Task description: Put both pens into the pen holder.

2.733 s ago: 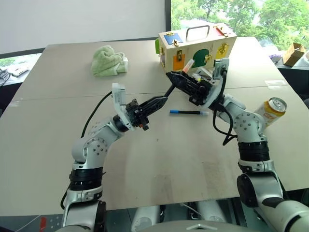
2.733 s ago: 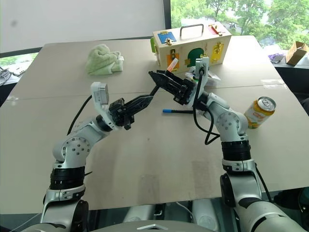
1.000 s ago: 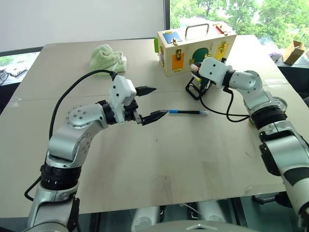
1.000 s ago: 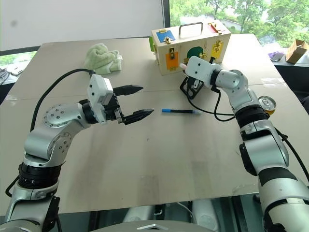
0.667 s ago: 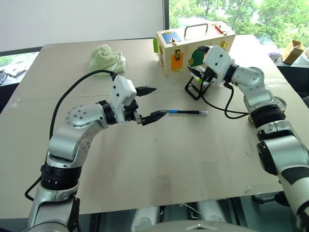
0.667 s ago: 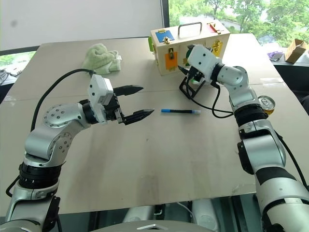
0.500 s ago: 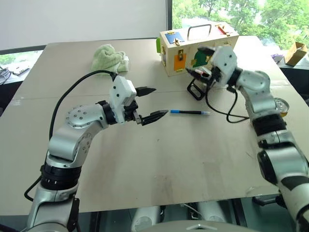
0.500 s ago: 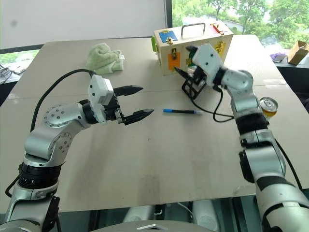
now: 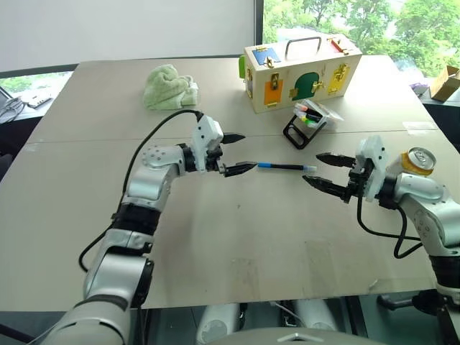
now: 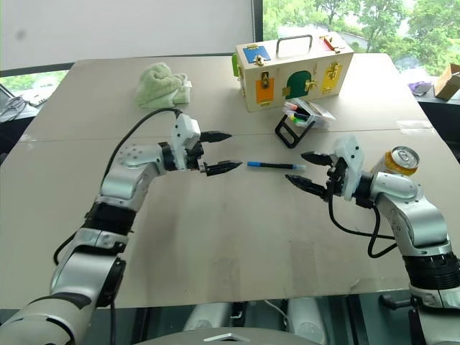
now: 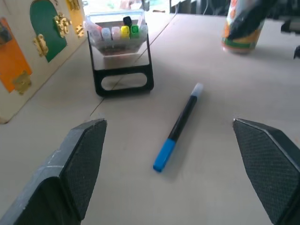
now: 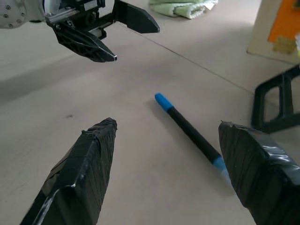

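Observation:
A pen (image 9: 284, 167) with a blue cap and pale tip lies flat on the table (image 9: 237, 244). My left gripper (image 9: 249, 151) hangs open just off its blue end, not touching it. My right gripper (image 9: 311, 167) is open too, low over the table by the pale tip, with nothing between its fingers (image 12: 89, 159). Behind the pen stands the tilted pen holder (image 9: 307, 122), with colourful marker caps in it. A dark end (image 11: 127, 21) sticks up among them; I cannot tell whether it is the other pen.
A wooden latch box (image 9: 302, 68) with a handle stands behind the holder. At the far left of the table lies a green cloth (image 9: 169, 86). A drink can (image 9: 418, 161) stands beside my right forearm.
My right gripper has drawn back from the holder, come down to the pen's pale end and opened wider. The left gripper has moved forward to the blue cap. The camera shifted too.

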Tool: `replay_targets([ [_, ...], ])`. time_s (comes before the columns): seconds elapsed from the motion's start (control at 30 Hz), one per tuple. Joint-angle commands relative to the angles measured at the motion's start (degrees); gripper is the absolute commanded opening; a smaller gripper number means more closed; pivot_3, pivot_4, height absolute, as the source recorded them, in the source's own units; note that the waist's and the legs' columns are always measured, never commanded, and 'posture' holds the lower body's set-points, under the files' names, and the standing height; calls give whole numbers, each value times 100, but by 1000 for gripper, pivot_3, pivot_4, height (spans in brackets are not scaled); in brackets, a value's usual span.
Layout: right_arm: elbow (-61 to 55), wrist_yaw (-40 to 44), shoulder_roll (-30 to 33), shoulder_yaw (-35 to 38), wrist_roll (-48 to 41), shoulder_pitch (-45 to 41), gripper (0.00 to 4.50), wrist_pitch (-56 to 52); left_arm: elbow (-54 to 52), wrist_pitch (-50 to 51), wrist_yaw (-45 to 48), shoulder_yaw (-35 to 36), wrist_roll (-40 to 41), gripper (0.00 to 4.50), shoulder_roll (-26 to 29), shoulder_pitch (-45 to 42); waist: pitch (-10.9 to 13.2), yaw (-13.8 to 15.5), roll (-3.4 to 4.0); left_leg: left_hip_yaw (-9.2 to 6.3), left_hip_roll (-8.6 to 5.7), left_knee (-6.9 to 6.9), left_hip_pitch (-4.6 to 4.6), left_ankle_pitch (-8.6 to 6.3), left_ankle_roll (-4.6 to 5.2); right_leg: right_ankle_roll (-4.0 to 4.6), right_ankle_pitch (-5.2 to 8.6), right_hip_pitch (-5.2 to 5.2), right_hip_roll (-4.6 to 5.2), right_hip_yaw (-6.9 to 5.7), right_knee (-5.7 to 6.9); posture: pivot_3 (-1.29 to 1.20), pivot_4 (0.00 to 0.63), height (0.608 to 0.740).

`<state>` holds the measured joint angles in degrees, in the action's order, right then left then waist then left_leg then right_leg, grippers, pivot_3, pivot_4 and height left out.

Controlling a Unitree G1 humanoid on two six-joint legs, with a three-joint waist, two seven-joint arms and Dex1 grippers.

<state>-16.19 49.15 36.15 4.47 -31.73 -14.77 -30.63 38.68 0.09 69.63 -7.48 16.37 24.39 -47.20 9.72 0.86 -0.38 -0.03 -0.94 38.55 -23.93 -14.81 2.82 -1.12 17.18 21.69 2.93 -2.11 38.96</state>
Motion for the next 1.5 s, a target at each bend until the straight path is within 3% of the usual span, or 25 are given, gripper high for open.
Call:
replay_targets([
  [0.03,-667,-268,93,338,-160,246,3696,-142,1390,-920,389,-81,-442,4500,-208,-622,1,-27,-2,3,0,0,0,-1,1,0,0,1,-1,3,0,0,150,740],
  [0.17,-1093,-642,154,629,-196,795,3696,-407,2567,-1551,441,-223,-953,4500,-615,-1122,2,5,-7,3,-1,-1,0,-4,6,-1,1,0,-2,2,-3,0,150,740],
  [0.33,-1480,-724,372,877,-147,1611,3696,-545,3247,-2093,-34,-484,-1734,4500,-950,-1352,4,-10,-10,3,-5,2,-4,-7,13,-2,1,0,2,2,-2,0,150,740],
  [0.47,-1692,-784,526,1013,-67,2164,3754,-633,3494,-2267,-746,-648,-2257,3212,-1159,-1457,-1,4,-13,-3,-4,4,2,-17,29,-3,1,-7,3,-2,5,0,150,740],
  [0.53,-1743,-860,508,1075,-62,2265,3754,-624,3552,-2290,-849,-657,-2382,2246,-1217,-1481,-3,-2,-17,-5,-4,11,7,-18,31,-4,0,-14,3,-4,9,0,150,740],
  [0.6,-1783,-911,488,1113,-66,2309,3754,-578,3586,-2297,-872,-641,-2436,1598,-1287,-1490,-3,-3,-17,-5,-4,17,9,-19,32,-8,-2,-16,3,-4,13,0,150,740],
  [0.63,-1788,-949,466,1130,-58,2302,3754,-537,3589,-2314,-788,-616,-2424,950,-1325,-1481,-3,-9,-17,-5,-4,20,10,-20,33,-10,-4,-16,3,-3,16,0,150,740],
  [0.67,-1798,-974,450,1151,-57,2305,3754,-512,3590,-2332,-725,-588,-2427,810,-1352,-1474,-3,-8,-17,-5,-4,43,12,-21,36,-14,-6,-16,1,0,40,0,150,740],
  [0.73,-1793,-1008,430,1192,-78,2262,3754,-478,3586,-2341,-656,-527,-2416,50,-1382,-1462,-3,2,-18,-7,-4,54,11,-21,37,-14,-6,-16,1,-1,53,0,150,740],
  [1.0,-1826,-987,279,1373,-641,1876,3754,-501,3489,-2383,-383,-243,-2287,50,-1239,-1351,-2,-9,-18,-10,-6,71,10,-22,38,-14,-5,-11,0,1,77,0,150,740],
  [1.23,-1642,-1122,116,899,-840,1271,3754,-611,2649,-1725,119,824,-989,50,-1389,-1015,0,-46,-20,-5,-3,71,8,-22,37,-13,-5,-5,-1,11,77,0,150,740],
  [1.3,-1512,-1281,-130,729,-918,975,3754,-669,1942,-1052,166,1156,-418,50,-1527,-754,0,-42,-20,-6,-2,71,8,-22,37,-13,-5,-4,1,10,78,0,150,740],
  [1.37,-1272,-1374,-464,604,-1084,698,3754,-734,510,136,67,1351,322,50,-1656,-195,0,-46,-20,-6,-1,73,7,-20,34,-13,-5,-4,2,11,79,0,150,740],
  [1.5,-697,-1593,-1220,481,-1350,60,3754,-707,-2282,1975,-279,1169,1269,50,-1576,1146,0,-153,-16,-5,2,69,6,-7,12,-11,-5,-5,5,20,71,0,150,740],
])
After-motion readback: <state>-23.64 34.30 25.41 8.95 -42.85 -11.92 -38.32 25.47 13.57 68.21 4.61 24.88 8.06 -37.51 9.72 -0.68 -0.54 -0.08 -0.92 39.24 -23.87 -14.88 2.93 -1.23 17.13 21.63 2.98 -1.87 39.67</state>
